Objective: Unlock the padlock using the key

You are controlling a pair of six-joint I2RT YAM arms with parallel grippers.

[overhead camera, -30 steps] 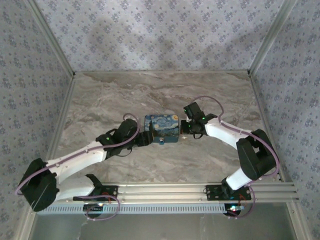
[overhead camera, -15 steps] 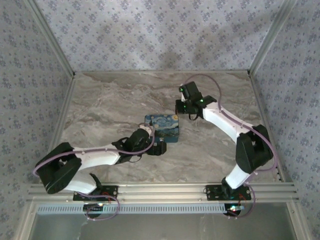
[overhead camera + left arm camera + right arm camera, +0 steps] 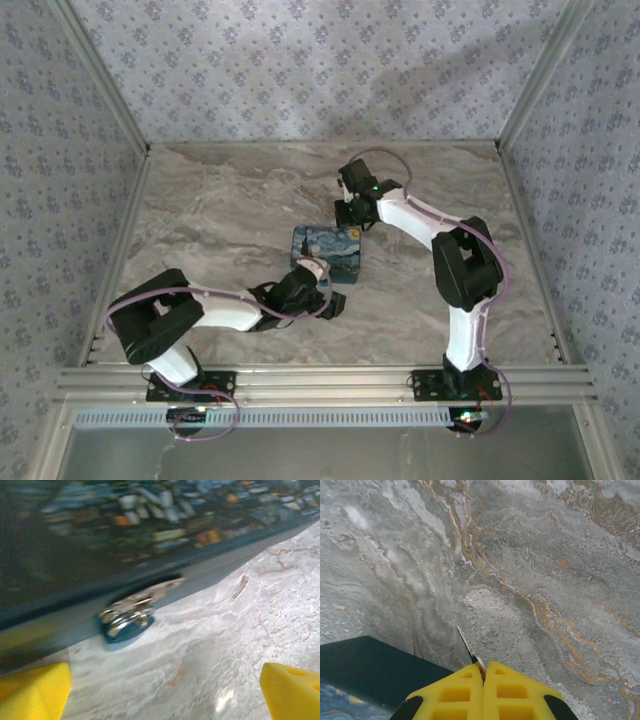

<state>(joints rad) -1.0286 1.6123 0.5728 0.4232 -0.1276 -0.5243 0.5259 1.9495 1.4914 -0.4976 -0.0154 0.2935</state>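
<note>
A small blue padlock (image 3: 125, 622) with a silver shackle hangs at the lower edge of a dark blue painted box (image 3: 125, 530). It lies blurred just above the marble, ahead of my left gripper (image 3: 165, 692). That gripper is open, its yellow fingertips (image 3: 32, 692) spread wide with nothing between them. From above, the left gripper (image 3: 322, 297) sits at the near side of the box (image 3: 325, 243). My right gripper (image 3: 484, 667) is shut on the key (image 3: 466, 646), whose thin blade sticks out over the marble. The right gripper (image 3: 350, 212) hovers off the box's far right corner.
The marble table (image 3: 220, 195) is walled by patterned panels on the left, back and right. An aluminium rail (image 3: 330, 380) runs along the near edge by the arm bases. A corner of the box (image 3: 365, 665) lies left of the right gripper.
The left arm has folded back and its gripper has swung to the box's near edge and opened wide. The right gripper has carried the key up and left, to behind the box.
</note>
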